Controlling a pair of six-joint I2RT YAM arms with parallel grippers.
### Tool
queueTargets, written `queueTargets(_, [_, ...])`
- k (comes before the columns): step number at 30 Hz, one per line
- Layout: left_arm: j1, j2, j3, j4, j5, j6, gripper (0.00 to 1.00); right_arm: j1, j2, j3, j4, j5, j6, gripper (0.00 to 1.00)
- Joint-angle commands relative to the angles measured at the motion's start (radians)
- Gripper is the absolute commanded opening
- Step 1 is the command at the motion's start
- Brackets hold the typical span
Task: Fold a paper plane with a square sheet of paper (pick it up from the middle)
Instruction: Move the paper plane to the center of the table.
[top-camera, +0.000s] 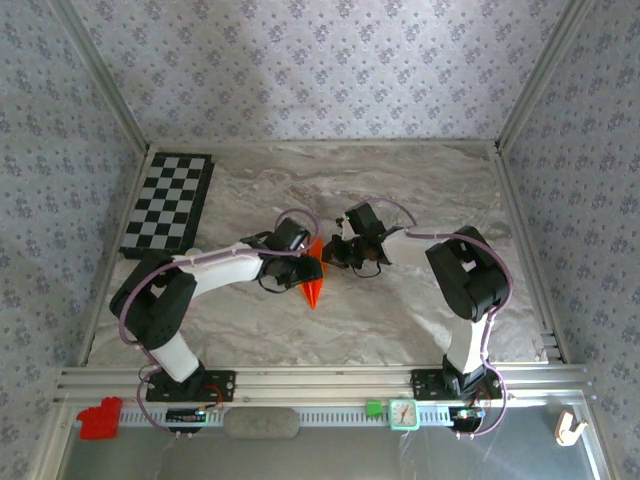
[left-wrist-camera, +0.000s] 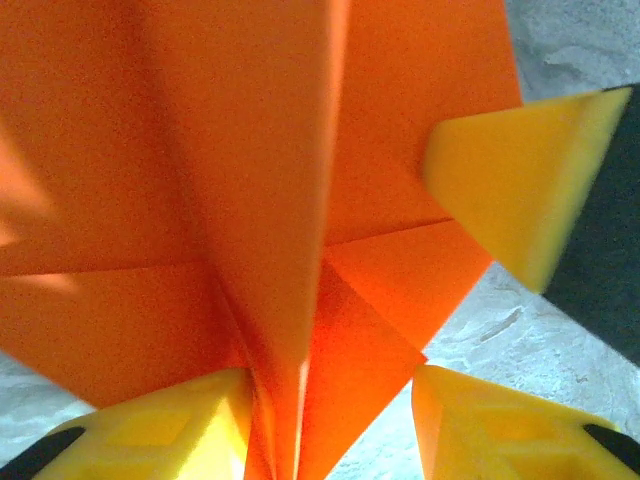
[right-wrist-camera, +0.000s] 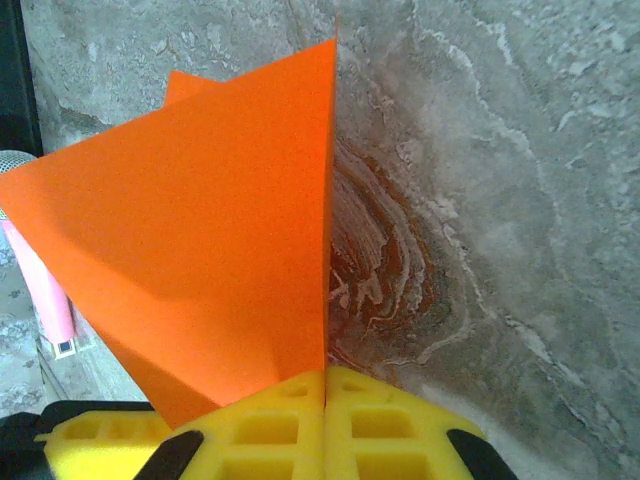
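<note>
Nearest my bases is the tip of the folded bright orange paper sheet (top-camera: 314, 282), which lies at the middle of the grey marbled desk (top-camera: 430, 190) with its long axis running near to far. My left fingers (left-wrist-camera: 150, 435) stand apart astride its centre ridge, one pad clear. My right fingers (right-wrist-camera: 270, 430) are pinched together on an edge. The left wrist view shows creases, the right a plain upright triangle.

Paper (top-camera: 314, 285): from above, my left gripper (top-camera: 299, 263) and right gripper (top-camera: 338, 255) are hiding only its middle part. Left wrist: paper (left-wrist-camera: 180, 180) is blurring, running off top and left edges. Right wrist: bottom edge is cropping my right fingers (right-wrist-camera: 270, 430).
</note>
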Motion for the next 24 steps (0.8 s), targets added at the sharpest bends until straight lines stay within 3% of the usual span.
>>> queueTargets(1, [-0.021,0.036,0.063,-0.078,-0.043,0.055,0.47,0.007,-0.024,0.012,-0.023,0.005,0.014,0.05])
queueTargets(11, [-0.047,0.097,0.136,-0.163,-0.116,0.087,0.45,0.007,-0.024,0.009,-0.026,0.006,0.013,0.05])
queueTargets(24, [-0.049,0.105,0.155,-0.191,-0.155,0.084,0.21,0.005,-0.028,0.008,-0.031,0.002,0.014,0.10])
